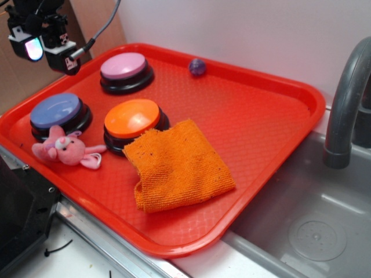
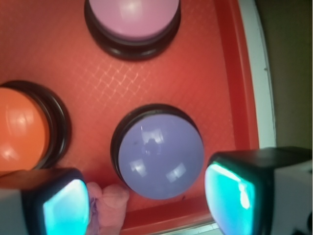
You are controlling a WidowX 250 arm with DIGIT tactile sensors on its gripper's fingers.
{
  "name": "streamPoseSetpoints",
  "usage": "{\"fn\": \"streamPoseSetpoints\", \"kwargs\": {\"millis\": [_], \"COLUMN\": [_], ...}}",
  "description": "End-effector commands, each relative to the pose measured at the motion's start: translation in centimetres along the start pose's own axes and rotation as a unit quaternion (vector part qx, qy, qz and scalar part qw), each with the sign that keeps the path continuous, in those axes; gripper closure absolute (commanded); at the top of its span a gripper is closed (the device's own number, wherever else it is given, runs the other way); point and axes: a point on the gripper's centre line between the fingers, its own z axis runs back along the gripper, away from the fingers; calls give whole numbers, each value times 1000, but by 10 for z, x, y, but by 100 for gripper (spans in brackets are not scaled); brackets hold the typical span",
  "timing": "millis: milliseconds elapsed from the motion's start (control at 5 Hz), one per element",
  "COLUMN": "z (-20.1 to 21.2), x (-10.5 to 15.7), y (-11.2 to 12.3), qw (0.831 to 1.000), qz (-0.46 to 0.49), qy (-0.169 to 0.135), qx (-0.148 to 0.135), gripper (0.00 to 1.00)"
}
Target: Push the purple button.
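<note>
From the exterior view we look down at an angle across the whole red tray (image 1: 261, 116). Our wrist view faces straight down, close above the tray's left part. Both share the purple button (image 1: 55, 110) (image 2: 160, 156).

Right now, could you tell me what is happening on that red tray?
A robot arm's gripper hangs in the air over the back left corner of the red tray, its jaws apart and holding nothing. The wrist camera looks straight down at the purple button, which the gripper is not touching. A pink button and an orange button sit nearby, along with a pink plush toy, an orange cloth and a small purple ball.
</note>
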Motion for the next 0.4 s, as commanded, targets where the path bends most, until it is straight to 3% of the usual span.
{"fn": "streamPoseSetpoints", "kwargs": {"millis": [0, 200], "z": [22, 27], "x": [8, 7], "y": [5, 6], "qw": [999, 999], "qz": [-2, -12], "qy": [-38, -48], "qx": [1, 4], "gripper": [0, 0]}}
